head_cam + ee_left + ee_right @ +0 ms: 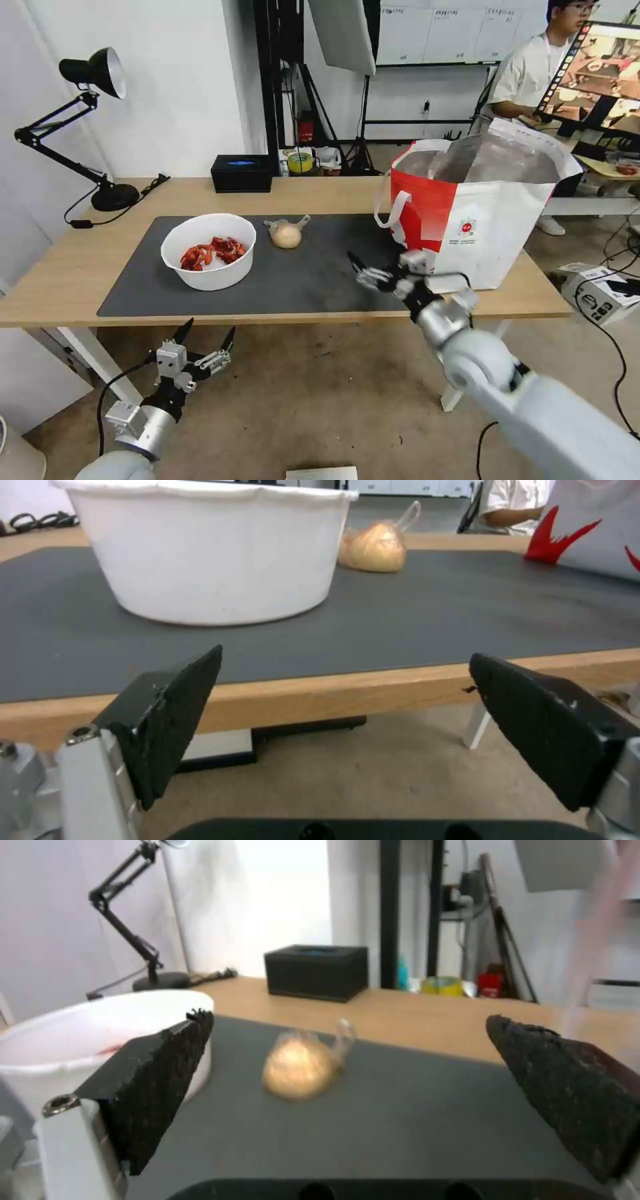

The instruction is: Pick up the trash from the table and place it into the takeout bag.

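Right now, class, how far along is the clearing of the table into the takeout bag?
Nothing looks finished that can be confirmed; the takeout bag stands open, its contents hidden. In hand: nothing. The right end effector is open above the mat near the bag; the left end effector is open below the table edge. Left: the bowl of crayfish shells and the knotted bag.

A white round bowl (209, 252) stands upright on the left half of the dark grey mat (293, 280) covering the light-wood table (73, 267), with red crayfish shells (213, 253) heaped inside it. Near it, toward the mat's far edge, lies a knotted clear bag (287, 233) holding a beige lump, its twisted tail pointing right. The white-and-red takeout bag (477, 213) stands open at the table's right end, showing silver lining, a white loop handle (390, 210) hanging at its left corner and a small round red logo (467, 228) on its front.
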Controlling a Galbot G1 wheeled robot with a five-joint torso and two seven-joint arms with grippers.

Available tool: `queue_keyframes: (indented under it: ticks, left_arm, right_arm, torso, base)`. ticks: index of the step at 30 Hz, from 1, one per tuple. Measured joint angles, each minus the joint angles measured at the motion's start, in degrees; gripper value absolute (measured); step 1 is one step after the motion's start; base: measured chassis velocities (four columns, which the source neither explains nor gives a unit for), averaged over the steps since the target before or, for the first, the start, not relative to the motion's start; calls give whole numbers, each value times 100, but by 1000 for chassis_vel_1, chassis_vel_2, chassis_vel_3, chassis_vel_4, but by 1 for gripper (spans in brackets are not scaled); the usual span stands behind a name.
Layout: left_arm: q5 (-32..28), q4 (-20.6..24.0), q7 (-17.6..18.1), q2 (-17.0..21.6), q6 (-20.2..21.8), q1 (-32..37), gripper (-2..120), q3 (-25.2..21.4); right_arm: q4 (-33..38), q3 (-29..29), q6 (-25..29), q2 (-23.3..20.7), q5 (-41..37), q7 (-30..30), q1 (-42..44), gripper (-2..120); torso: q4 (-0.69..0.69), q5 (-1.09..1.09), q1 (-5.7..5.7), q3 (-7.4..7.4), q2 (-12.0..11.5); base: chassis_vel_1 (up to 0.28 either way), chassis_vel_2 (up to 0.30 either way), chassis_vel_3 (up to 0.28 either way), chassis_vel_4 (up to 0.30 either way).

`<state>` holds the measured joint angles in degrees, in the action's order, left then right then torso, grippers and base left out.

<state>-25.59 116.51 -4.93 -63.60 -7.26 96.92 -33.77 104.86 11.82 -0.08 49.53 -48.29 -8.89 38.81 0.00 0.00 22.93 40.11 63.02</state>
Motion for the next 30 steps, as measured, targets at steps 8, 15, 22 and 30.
queue_keyframes:
  ticks: [8, 15, 22, 30]
  left_arm:
    - [0, -35, 5, -55, -2, 36, 100, -78]
    - [0, -51, -1, -96, -21, 105, 100, -154]
    - [4, -46, -5, -123, -27, 123, 100, -176]
    - [14, -19, -13, -148, -42, 151, 100, -210]
  right_arm:
    - [-1863, 934, -307, 1151, -435, 129, -1714, 100]
    - [-3218, 1247, -664, 1928, -456, 370, -2340, 100]
    - [-4251, 1332, -871, 2540, -340, 631, -2742, 100]
    - [-4890, 1359, -1031, 2955, -270, 1022, -2903, 100]
  torso:
    - [1, -1, 1, 0, 0]
    - [1, -1, 0, 0, 0]
    - [0, -1, 0, 0, 0]
    - [0, 0, -1, -1, 0]
  base:
    - [0, 0, 0, 0]
    - [0, 0, 0, 0]
    - [0, 0, 0, 0]
    - [0, 0, 0, 0]
